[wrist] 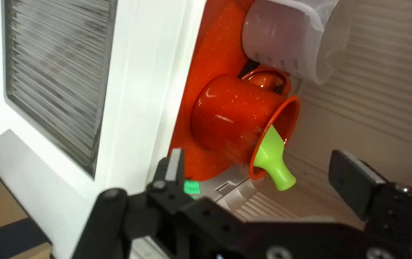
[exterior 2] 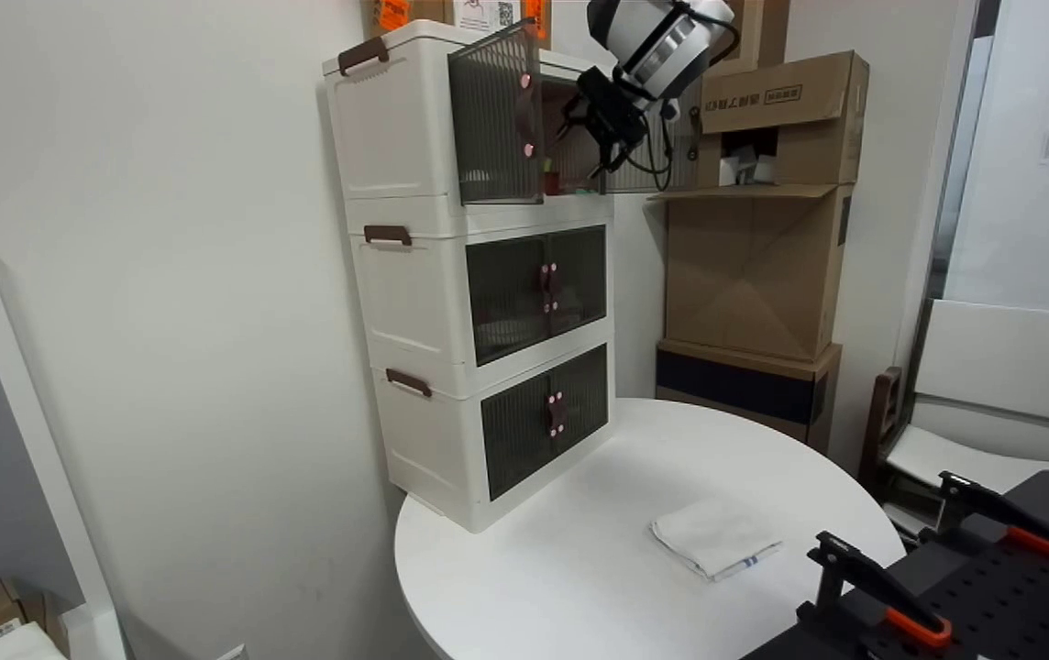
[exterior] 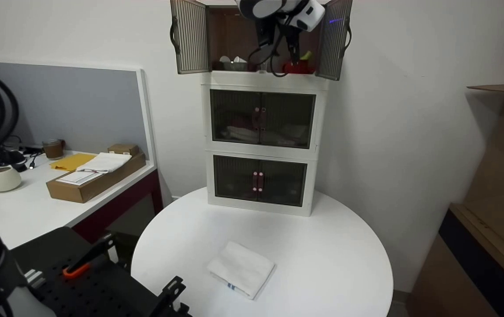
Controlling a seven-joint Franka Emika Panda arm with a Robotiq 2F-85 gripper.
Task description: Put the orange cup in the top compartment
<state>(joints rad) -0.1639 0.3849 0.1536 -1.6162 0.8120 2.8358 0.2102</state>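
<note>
The orange cup (wrist: 231, 115) stands in the top compartment (wrist: 339, 133) on a red-orange plate-like piece (wrist: 215, 59). A bright green piece (wrist: 276, 163) sticks out of its mouth. The cup shows small in both exterior views (exterior: 301, 67) (exterior 2: 552, 183). The top compartment (exterior: 227, 37) is open, with brown inner walls in an exterior view. My gripper (wrist: 258, 165) is open and empty, its fingers spread wide just in front of the cup. It is at the compartment's opening in both exterior views (exterior: 277, 53) (exterior 2: 578, 158).
Ribbed doors (exterior: 192, 37) (exterior: 335, 39) stand open on both sides of the arm. A clear measuring cup (wrist: 281, 36) stands beside the orange cup. A grey container (exterior: 235, 66) with white pieces is at the compartment's other end. A white cloth (exterior: 242, 269) lies on the round table (exterior: 331, 264).
</note>
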